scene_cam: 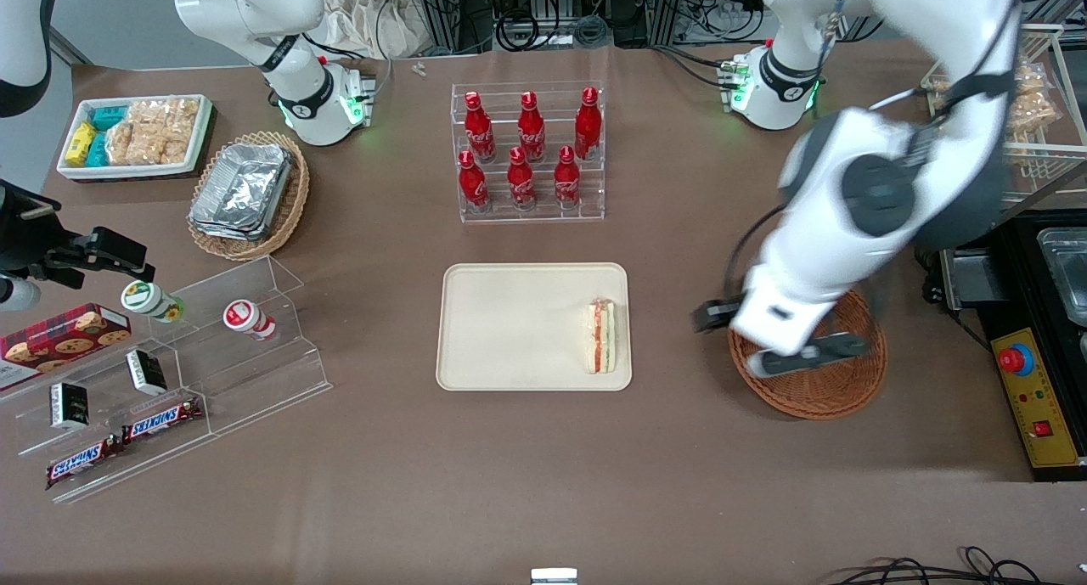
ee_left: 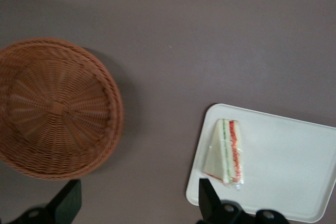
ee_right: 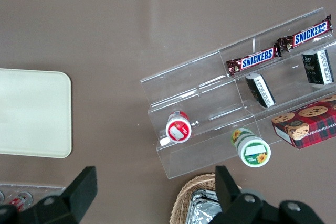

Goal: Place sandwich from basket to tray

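The sandwich (scene_cam: 601,337) is a wrapped wedge with red and green filling. It lies flat on the beige tray (scene_cam: 509,330), close to the rim at the working arm's end. In the left wrist view the sandwich (ee_left: 226,150) rests just inside a corner of the tray (ee_left: 294,166). The round orange-brown basket (scene_cam: 836,390) stands toward the working arm's end, and it is empty in the wrist view (ee_left: 52,108). My gripper (scene_cam: 762,334) hangs above the basket's rim nearest the tray. It is open (ee_left: 136,203), with only bare table between its fingers.
A clear rack of red bottles (scene_cam: 528,154) stands farther from the front camera than the tray. Toward the parked arm's end are an oval wicker basket of foil containers (scene_cam: 246,196), a white snack tray (scene_cam: 136,135) and an acrylic stand (scene_cam: 170,373). A control box (scene_cam: 1027,390) sits beside the basket.
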`<state>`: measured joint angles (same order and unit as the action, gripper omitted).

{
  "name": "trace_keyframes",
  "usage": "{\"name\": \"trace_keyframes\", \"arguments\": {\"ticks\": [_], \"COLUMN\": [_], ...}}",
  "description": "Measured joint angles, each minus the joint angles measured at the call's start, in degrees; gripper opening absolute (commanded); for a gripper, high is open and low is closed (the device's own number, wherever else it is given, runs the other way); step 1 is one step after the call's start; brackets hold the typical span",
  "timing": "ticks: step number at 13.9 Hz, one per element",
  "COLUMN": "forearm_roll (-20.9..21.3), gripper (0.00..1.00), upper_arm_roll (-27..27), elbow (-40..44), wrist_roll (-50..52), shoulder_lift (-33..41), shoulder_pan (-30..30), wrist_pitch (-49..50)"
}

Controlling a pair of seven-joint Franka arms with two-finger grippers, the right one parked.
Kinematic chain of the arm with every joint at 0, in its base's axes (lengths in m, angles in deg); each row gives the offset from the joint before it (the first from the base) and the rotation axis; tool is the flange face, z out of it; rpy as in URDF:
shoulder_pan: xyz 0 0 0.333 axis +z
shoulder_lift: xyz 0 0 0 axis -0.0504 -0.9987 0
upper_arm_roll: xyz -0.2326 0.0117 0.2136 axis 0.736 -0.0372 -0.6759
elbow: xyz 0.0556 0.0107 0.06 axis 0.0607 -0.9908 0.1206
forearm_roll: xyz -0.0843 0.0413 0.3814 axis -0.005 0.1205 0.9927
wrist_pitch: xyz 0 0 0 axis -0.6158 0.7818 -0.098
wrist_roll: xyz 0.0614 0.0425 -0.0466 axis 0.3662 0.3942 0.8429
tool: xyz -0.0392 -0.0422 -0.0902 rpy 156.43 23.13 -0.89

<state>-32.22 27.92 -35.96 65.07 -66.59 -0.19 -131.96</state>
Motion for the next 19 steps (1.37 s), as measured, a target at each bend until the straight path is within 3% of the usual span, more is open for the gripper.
{"name": "trace_keyframes", "arguments": {"ticks": [3, 7, 10, 16, 19], "forearm_roll": [-6.43, -4.94, -2.41, -2.33, -2.35], "gripper": [1.0, 1.0, 1.0, 1.0, 1.0], "upper_arm_roll": [-0.14, -1.52, -3.01, -16.34, -17.84], "elbow": [-1.58, -3.56, -7.27, -18.33, -19.36], "wrist_roll": [-10.58, -13.5, -15.27, -21.12, -22.99], "shoulder_lift": [4.62, 5.83, 7.05, 15.47, 16.76], "shoulder_pan": [8.08, 10.59, 8.98, -1.2, -2.12], "wrist_pitch": [3.85, 5.16, 4.56, 0.22, 0.09]}}
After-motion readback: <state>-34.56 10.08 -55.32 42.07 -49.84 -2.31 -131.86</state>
